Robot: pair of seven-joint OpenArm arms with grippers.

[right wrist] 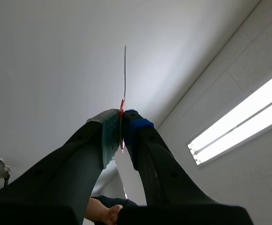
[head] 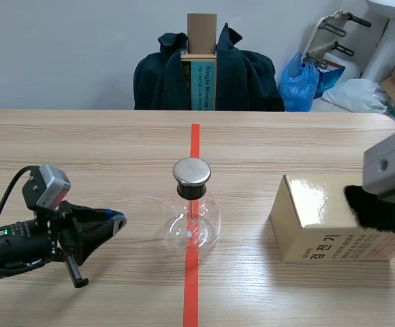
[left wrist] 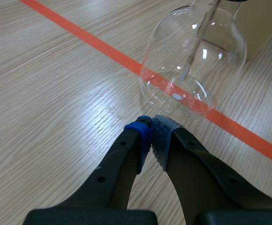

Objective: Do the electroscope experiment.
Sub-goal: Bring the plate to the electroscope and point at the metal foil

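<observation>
The electroscope point(head: 195, 208) is a clear glass flask with a metal cap and a rod inside. It stands on the orange-red tape line at the table's middle. My left gripper point(head: 118, 222) lies low on the table to its left, fingers shut on nothing. In the left wrist view the flask point(left wrist: 192, 56) is just ahead of that gripper point(left wrist: 151, 127). My right gripper point(right wrist: 122, 123) points up toward the ceiling, shut on a thin flat strip point(right wrist: 124, 75) seen edge-on. In the scene view the right arm's grey wrist housing point(head: 390, 163) sits above a black furry patch point(head: 378, 208).
A glossy tan box point(head: 317, 218) stands right of the flask, partly behind the right arm. Across the table a chair holds a dark jacket point(head: 242, 75) and a cardboard box point(head: 201, 61). A blue bag point(head: 299, 82) and clutter sit at the back right.
</observation>
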